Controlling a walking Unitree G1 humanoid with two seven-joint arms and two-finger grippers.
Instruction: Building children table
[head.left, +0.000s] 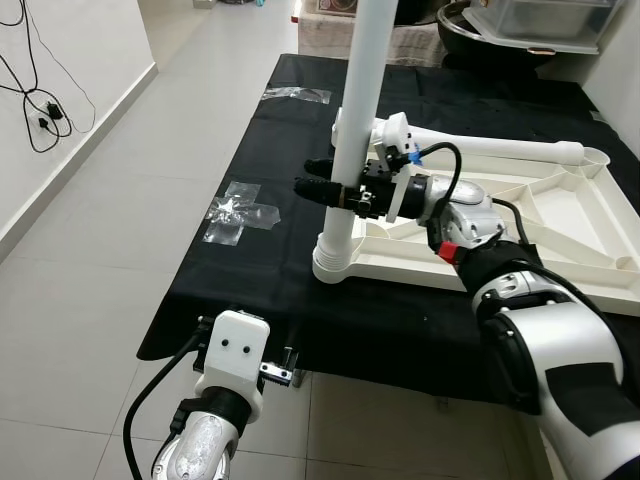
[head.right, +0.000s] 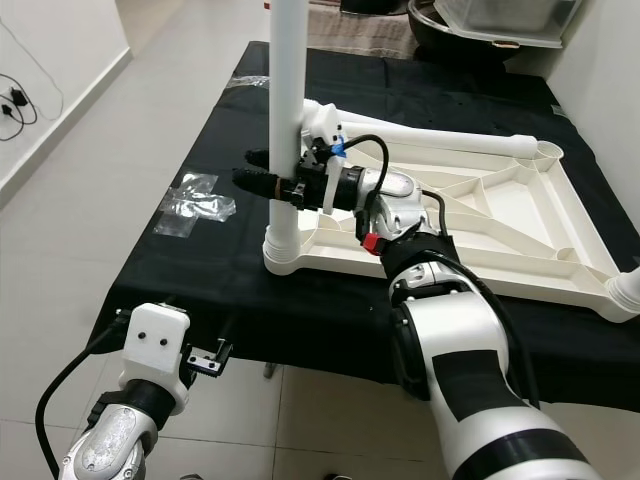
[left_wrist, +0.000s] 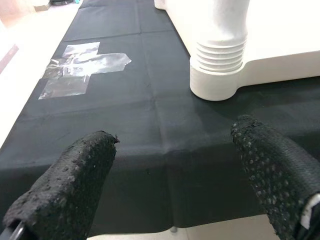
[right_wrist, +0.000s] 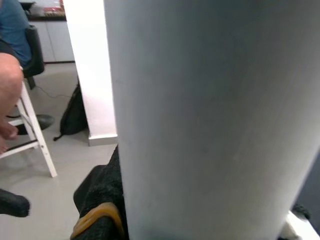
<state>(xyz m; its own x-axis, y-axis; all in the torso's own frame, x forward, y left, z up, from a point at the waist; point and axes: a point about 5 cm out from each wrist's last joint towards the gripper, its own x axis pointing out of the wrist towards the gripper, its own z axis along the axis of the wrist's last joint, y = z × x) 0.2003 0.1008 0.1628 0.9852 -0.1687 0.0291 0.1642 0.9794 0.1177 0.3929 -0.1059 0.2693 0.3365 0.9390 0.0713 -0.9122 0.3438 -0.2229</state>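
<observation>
A white children's table top (head.left: 560, 235) lies upside down on a black cloth (head.left: 270, 290). One white leg (head.left: 360, 90) stands upright in its near-left corner socket (head.left: 333, 262). My right gripper (head.left: 335, 190) is shut on this leg a little above the socket, and the leg (right_wrist: 210, 120) looms close in the right wrist view. A second white leg (head.left: 500, 146) lies along the top's far edge. My left gripper (left_wrist: 172, 145) is open and low at the cloth's near edge, short of the socket (left_wrist: 217, 75), with nothing between its fingers (left_wrist: 75, 175).
Clear tape patches (head.left: 240, 212) are stuck on the cloth's left part. Cables (head.left: 45, 110) hang on the left wall above grey floor tiles. A plastic bin (head.left: 540, 20) sits beyond the table. A person's leg (right_wrist: 9, 85) and a white chair (right_wrist: 37, 140) appear in the right wrist view.
</observation>
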